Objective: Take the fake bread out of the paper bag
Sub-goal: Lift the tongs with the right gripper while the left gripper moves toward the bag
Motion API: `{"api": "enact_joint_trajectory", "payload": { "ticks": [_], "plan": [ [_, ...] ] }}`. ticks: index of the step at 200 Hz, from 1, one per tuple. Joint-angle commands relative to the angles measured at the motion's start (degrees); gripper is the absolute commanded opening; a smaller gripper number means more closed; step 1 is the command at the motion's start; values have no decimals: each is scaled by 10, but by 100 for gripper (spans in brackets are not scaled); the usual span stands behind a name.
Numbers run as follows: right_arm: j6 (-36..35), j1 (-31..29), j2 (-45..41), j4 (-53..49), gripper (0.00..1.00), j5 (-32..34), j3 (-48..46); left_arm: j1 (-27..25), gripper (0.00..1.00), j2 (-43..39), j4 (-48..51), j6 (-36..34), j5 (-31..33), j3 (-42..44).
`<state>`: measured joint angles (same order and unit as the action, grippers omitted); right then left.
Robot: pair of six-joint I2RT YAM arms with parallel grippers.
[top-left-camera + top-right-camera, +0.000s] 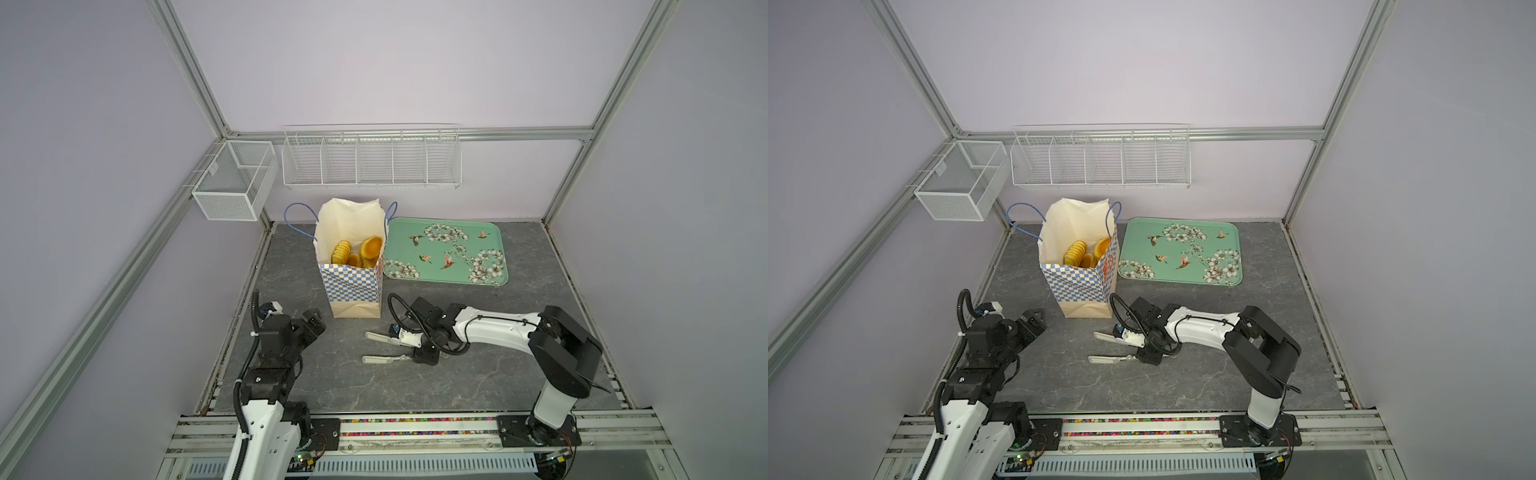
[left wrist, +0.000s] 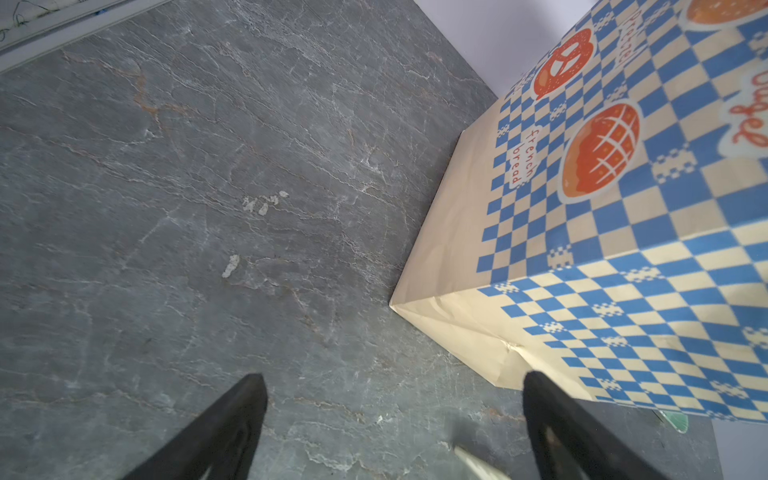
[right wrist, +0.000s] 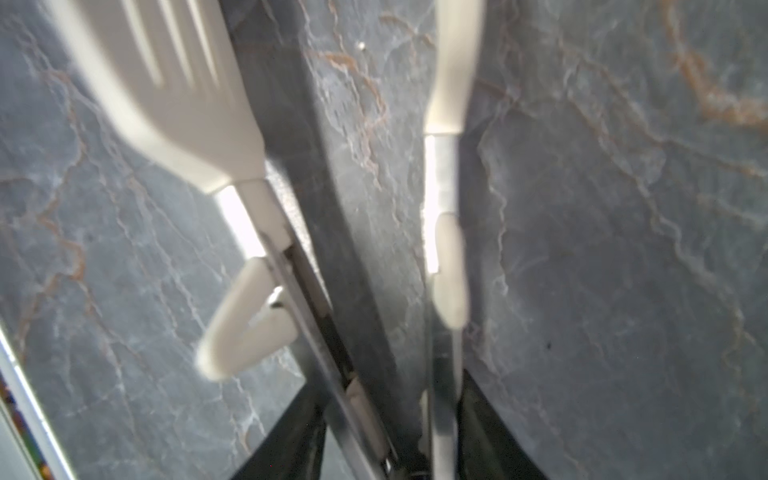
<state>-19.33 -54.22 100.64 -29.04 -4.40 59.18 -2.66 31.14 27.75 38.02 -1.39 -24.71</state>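
The left gripper (image 1: 312, 323) stood with its black jaws spread wide and empty, well above the grey marbled tabletop (image 1: 415, 386). Just ahead of it and slightly to its right stood the tall cream paper bag (image 1: 353, 291) with blue-and-white checker print and blue cord handles. In the left wrist view one fingertip (image 2: 536, 380) overlapped the bag's bottom corner, though contact could not be told.

The glossy golden-orange fake bread (image 1: 357, 251) lay piled deep inside that bag, well above and beyond both grippers, ribbed long pieces leaning against rounder ones.

The right gripper (image 1: 409, 347), nearer the camera than the bag, had its jaws narrowed round the handle end of the cream-tipped metal tongs (image 1: 380, 359). They appeared to pinch both arms, and the spatula tips splayed out ahead of it towards the left gripper. Beyond it, right of the bag, lay the green flowered tray (image 1: 490, 237).

The bread looked light, hard and slippery. The ribbed pieces would probably give the tongs the best purchase, taken across their width from straight above. The thin bag seemed likely to tip or crumple, so steadying its near wall looked wise.
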Motion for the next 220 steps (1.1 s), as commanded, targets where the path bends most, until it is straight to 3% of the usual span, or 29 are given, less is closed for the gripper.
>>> {"api": "enact_joint_trajectory", "payload": {
  "ticks": [1,28,129,145,190,220],
  "plan": [
    [30,-4,-16,-13,39,39,-24,-1,96,-1,9,-9,-2,-23],
    [43,-15,-39,-7,28,65,-39,-1,96,1,8,-11,-8,-28],
    [102,-32,-168,10,9,146,-78,-1,89,-5,9,-18,-70,-33],
    [116,-31,-193,11,8,157,-85,-1,89,-9,-5,-24,-107,-31],
    [162,-32,-285,15,7,162,-109,-3,85,-18,-125,-10,-285,-13],
    [184,-30,-348,13,7,152,-97,-51,83,-10,-197,3,-325,-24]
  ]
}}
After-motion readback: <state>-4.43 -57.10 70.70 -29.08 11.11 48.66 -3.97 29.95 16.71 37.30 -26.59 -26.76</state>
